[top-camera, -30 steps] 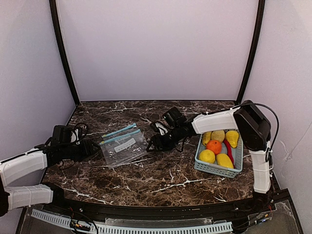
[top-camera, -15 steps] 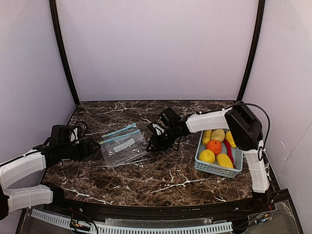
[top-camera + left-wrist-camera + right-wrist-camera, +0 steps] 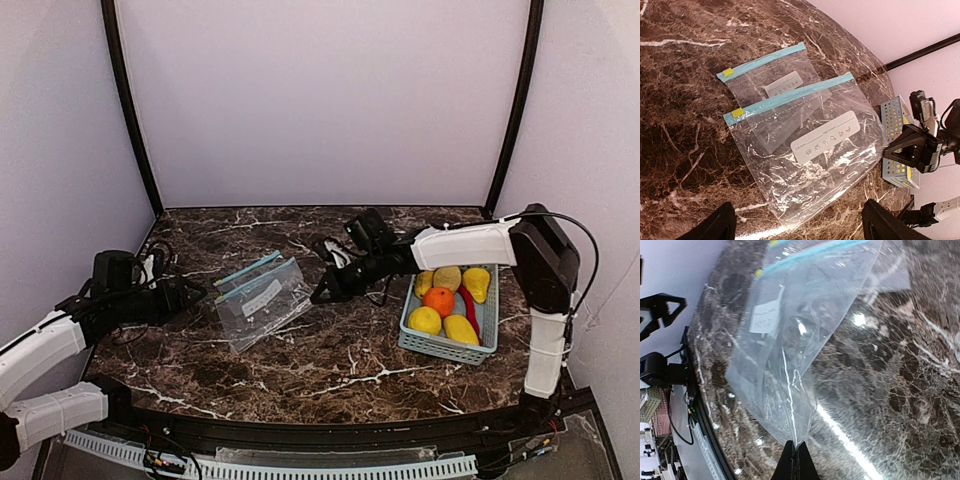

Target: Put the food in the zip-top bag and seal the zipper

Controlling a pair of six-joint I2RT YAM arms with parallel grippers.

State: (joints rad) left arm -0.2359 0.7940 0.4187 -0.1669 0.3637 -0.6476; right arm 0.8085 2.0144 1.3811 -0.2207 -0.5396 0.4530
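Zip-top bag (image 3: 262,300) corner newly raised, clamped in right pincer (image 3: 318,296), food (image 3: 438,300) near its right; left pincer (image 3: 192,296) apart.

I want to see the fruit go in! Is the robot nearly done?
Not nearly. All the food sits in the blue basket. The right gripper pinches a corner of the zip-top bag; the left gripper is open beside it. Left: fill the bag, zip it.

Bags (image 3: 258,297) left, basket (image 3: 445,350) right.
You have one bag (image 3: 805,150) overlapping the other on the table (image 3: 340,370); the food (image 3: 438,300) lies in the basket, right of them.
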